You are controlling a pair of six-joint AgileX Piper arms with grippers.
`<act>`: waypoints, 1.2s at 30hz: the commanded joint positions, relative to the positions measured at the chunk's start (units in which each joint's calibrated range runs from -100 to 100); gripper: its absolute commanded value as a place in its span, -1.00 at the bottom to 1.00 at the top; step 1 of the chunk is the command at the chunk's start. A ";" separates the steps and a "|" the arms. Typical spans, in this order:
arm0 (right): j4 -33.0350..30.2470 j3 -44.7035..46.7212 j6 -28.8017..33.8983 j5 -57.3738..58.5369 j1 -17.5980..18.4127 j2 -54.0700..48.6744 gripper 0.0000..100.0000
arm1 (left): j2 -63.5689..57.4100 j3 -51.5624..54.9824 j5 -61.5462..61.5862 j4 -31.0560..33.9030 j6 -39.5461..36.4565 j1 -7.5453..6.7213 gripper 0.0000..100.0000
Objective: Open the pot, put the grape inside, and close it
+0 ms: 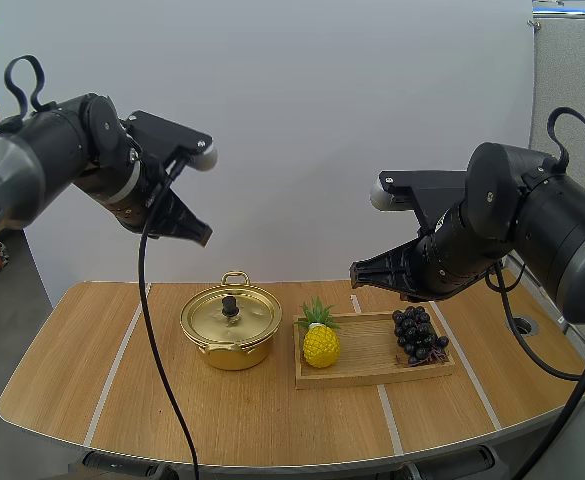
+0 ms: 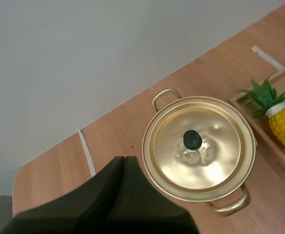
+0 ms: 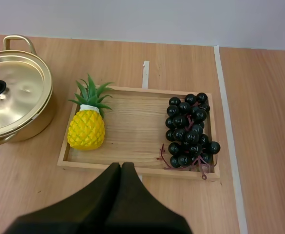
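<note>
Aloft, left claw [image 1: 203, 236] closed; right claw [image 1: 357, 272] closed; lid [image 1: 244, 318] on pot [image 1: 230, 356].

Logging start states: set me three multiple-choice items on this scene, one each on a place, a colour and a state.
1. What colour is the pot? A. silver B. gold C. red
2. Where do the grapes lie? A. on the wooden tray B. inside the pot C. on the bare table
3. How is the lid? A. lying on the table B. leaning on the tray C. seated on the pot
Key: 1 B, its wall shines gold; 2 A, the bunch rests in the tray; 3 C, the lid covers the rim.
</note>
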 commanded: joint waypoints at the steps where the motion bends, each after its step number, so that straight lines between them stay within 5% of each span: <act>1: -2.97 -0.56 -0.19 0.42 -0.18 -0.25 -1.00 | 3.45 -0.47 1.60 -1.75 10.83 -0.12 -1.00; 4: -3.75 -0.56 -0.19 0.42 -0.18 -0.25 -1.00 | 4.09 -0.47 1.42 -3.08 11.66 -0.12 -1.00; 6: -3.85 -0.56 -0.19 0.42 -0.18 -0.25 -0.82 | 4.52 -0.47 2.20 -4.46 13.40 -0.12 -1.00; 10: -3.74 -0.56 -0.19 0.42 -0.18 -0.25 0.38 | 5.88 -0.47 4.63 -6.97 14.91 -0.12 -1.00; 13: -3.74 -0.56 -0.19 0.42 -0.18 -0.25 1.00 | 6.69 -0.47 5.62 -6.97 14.91 -0.12 -1.00; 17: -3.74 -0.56 -0.19 0.07 -0.18 -0.25 1.00 | 6.95 -0.47 7.21 -6.97 14.91 -0.12 -0.83; 21: -3.74 -0.56 -0.19 -0.29 -0.18 -0.25 1.00 | 7.08 -0.47 10.37 -6.97 15.84 -0.12 -0.32; 26: -3.74 -0.56 -0.19 -0.48 -0.18 -0.25 1.00 | 8.19 -0.47 16.48 -7.11 19.34 -0.12 1.00; 36: -3.74 -0.56 -0.19 -0.84 -0.18 -0.25 1.00 | 8.20 -0.47 11.83 -9.78 21.98 -0.12 1.00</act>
